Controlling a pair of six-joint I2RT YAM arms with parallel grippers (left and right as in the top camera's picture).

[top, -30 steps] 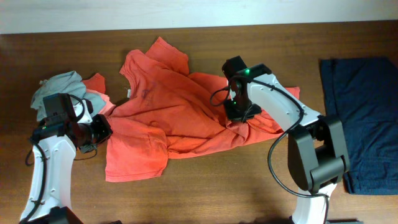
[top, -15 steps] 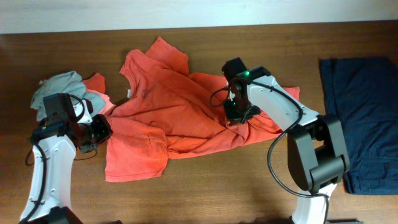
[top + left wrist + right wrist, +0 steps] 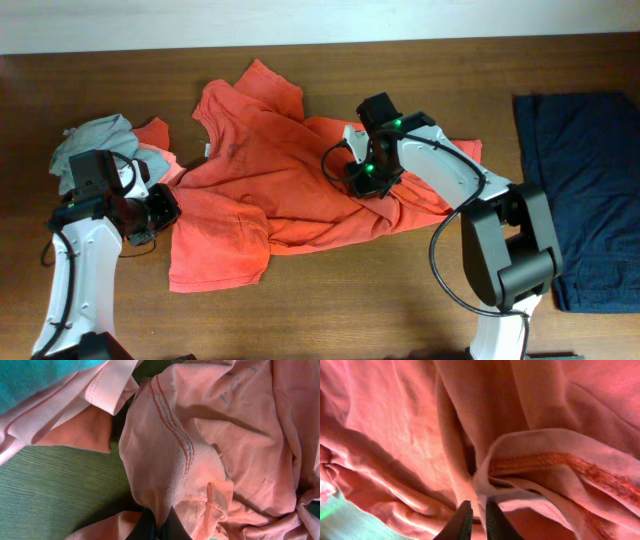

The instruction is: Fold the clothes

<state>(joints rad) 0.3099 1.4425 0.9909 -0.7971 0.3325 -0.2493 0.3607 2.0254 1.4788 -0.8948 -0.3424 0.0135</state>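
Orange-red T-shirt (image 3: pixel 265 185) lies crumpled on the bench (image 3: pixel 330 310); left claw (image 3: pixel 157 527) is clamped on its fabric, and right claw (image 3: pixel 476 521) is part open around a fold.

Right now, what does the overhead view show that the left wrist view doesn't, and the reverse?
Only overhead: the navy garment at the right end of the table, the grey garment by the left arm, and the right gripper down on the orange-red T-shirt. Only left wrist: the double-stitched hem up close, and a fold of that shirt pinched in the left gripper. Both: the T-shirt crumpled on the wooden table, with a paler salmon garment beside it.
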